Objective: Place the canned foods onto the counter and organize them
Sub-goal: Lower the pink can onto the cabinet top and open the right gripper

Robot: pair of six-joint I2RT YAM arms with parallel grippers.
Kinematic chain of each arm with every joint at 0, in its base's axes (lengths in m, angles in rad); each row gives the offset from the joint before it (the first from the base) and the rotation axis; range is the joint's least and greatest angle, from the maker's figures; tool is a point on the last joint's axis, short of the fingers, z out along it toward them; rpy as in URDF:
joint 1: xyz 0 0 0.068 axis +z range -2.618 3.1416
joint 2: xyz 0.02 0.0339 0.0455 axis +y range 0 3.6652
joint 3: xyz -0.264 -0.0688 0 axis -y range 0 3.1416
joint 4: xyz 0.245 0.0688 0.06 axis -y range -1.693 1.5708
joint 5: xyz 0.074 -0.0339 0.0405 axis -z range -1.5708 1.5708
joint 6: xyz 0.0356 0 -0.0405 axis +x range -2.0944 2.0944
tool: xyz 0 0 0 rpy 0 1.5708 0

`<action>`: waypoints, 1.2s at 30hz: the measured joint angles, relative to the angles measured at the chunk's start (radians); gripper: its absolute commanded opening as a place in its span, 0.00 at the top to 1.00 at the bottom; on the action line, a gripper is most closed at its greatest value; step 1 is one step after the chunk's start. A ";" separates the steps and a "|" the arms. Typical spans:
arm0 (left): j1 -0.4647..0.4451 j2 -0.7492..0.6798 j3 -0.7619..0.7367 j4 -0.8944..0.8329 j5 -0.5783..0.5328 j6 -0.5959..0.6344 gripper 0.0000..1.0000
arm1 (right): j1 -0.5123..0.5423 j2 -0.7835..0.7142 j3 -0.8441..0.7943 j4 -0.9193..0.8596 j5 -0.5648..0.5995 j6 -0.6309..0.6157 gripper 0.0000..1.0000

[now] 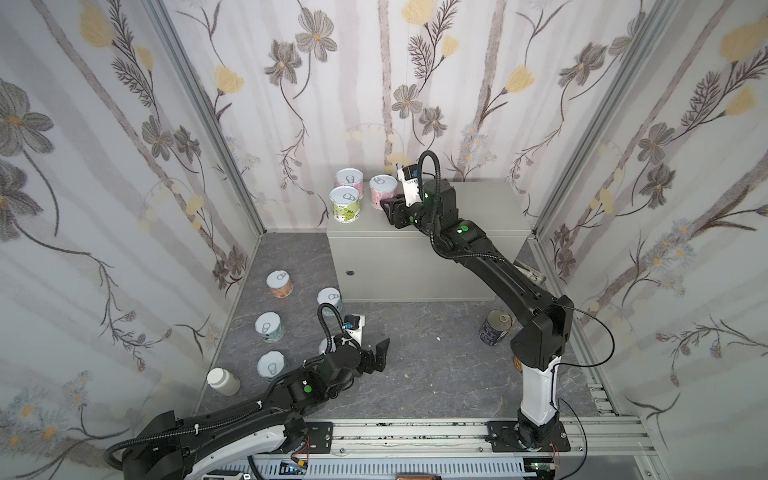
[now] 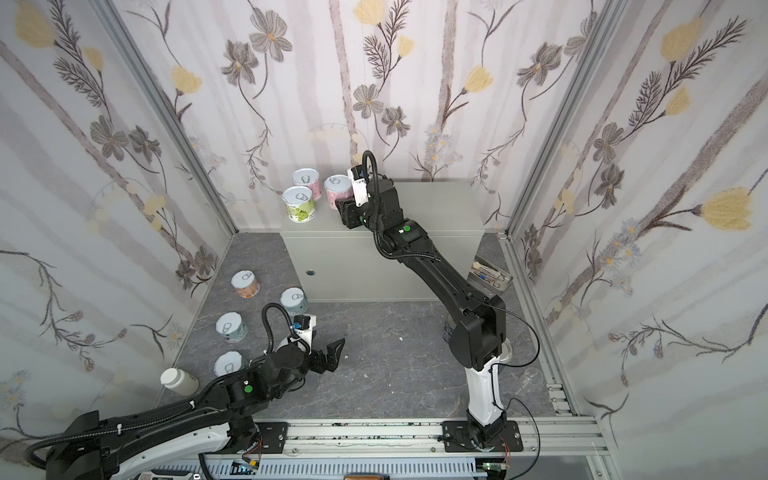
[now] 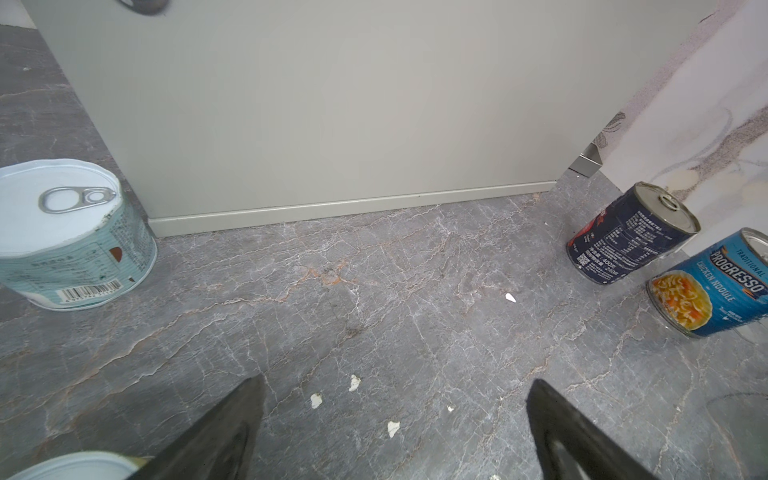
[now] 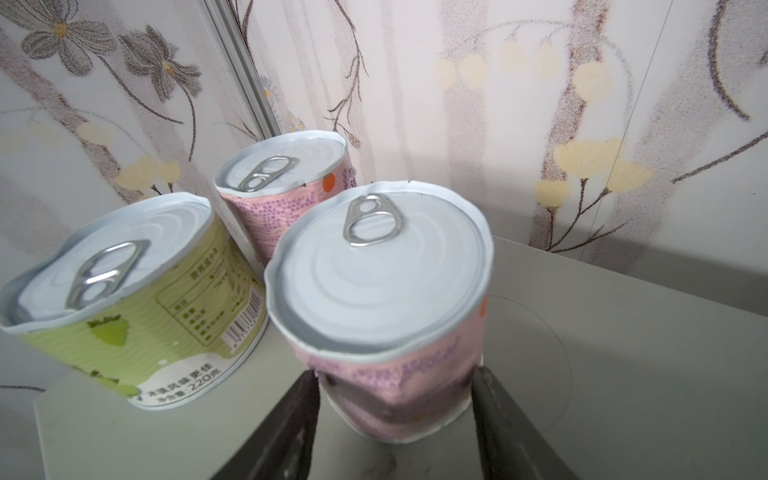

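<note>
- Pink paper, creased where it is pinched: the right tool (image 4: 395,380) is clamped on the lower wall of the nearer pink can (image 4: 374,282), which stands on the desk (image 4: 623,353). A harder squeeze could dent the thin wall (its label rim looks wavy as it is).
- Just to one side of that tool stands the green can (image 4: 137,299), and the far pink can (image 4: 282,183) sits beyond its tips, both close by. A sideways nudge, or a finger dragging on release, could knock one can into another or tip the held one.
- The green can is near the desk's edge, so a push that way may send it to the floor (image 3: 374,291).
- The left tool (image 3: 395,384) hangs wide open and empty above the floor. The teal can (image 3: 70,241) lies off to one side of it, and the navy can (image 3: 627,237) and Progresso can (image 3: 715,286) are well off to the other. A careless sweep could bowl them over.
</note>
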 measured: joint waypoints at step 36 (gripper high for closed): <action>0.000 -0.068 -0.027 -0.001 0.001 -0.003 0.00 | 0.016 0.123 0.138 0.059 0.084 0.041 0.28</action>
